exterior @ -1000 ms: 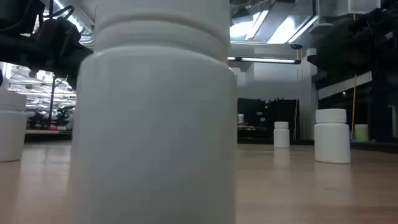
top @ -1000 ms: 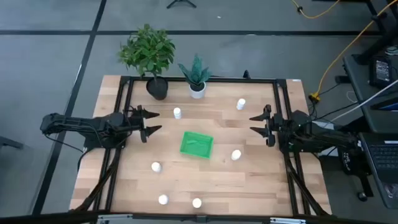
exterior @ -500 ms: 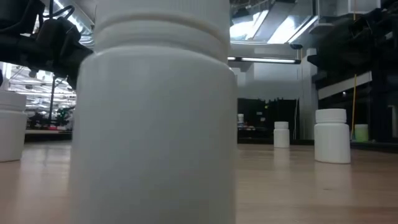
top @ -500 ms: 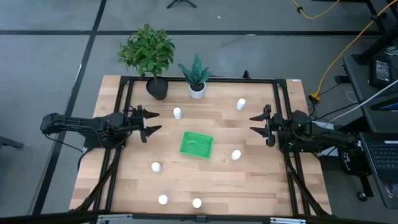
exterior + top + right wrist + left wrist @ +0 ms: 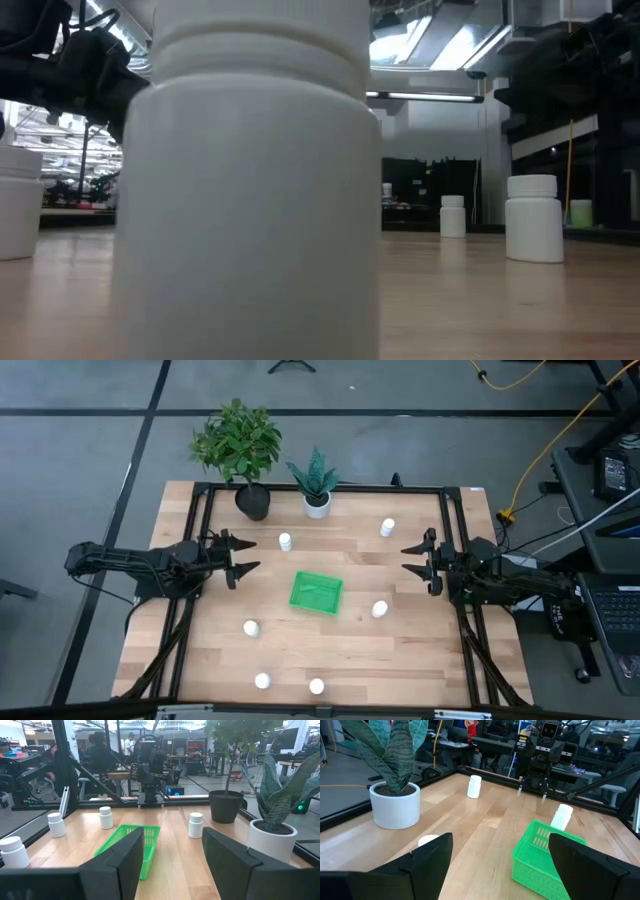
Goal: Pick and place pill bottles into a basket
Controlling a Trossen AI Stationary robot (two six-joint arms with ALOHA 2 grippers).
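Observation:
The green basket (image 5: pixel 316 592) rests flat on the table's middle; it also shows in the left wrist view (image 5: pixel 545 855) and the right wrist view (image 5: pixel 130 845). White pill bottles stand upright around it: one far left (image 5: pixel 285 541), one far right (image 5: pixel 387 527), one beside the basket's right (image 5: pixel 379 609), one near left (image 5: pixel 250 628), two by the near edge (image 5: pixel 262 681) (image 5: pixel 316 686). My left gripper (image 5: pixel 250 556) is open and empty at the table's left. My right gripper (image 5: pixel 405 559) is open and empty at the right.
A leafy plant in a black pot (image 5: pixel 252 501) and a spiky plant in a white pot (image 5: pixel 317 505) stand at the far edge. A black frame (image 5: pixel 330 487) runs around the table. In the low view a bottle (image 5: pixel 250 200) stands right in front of the camera.

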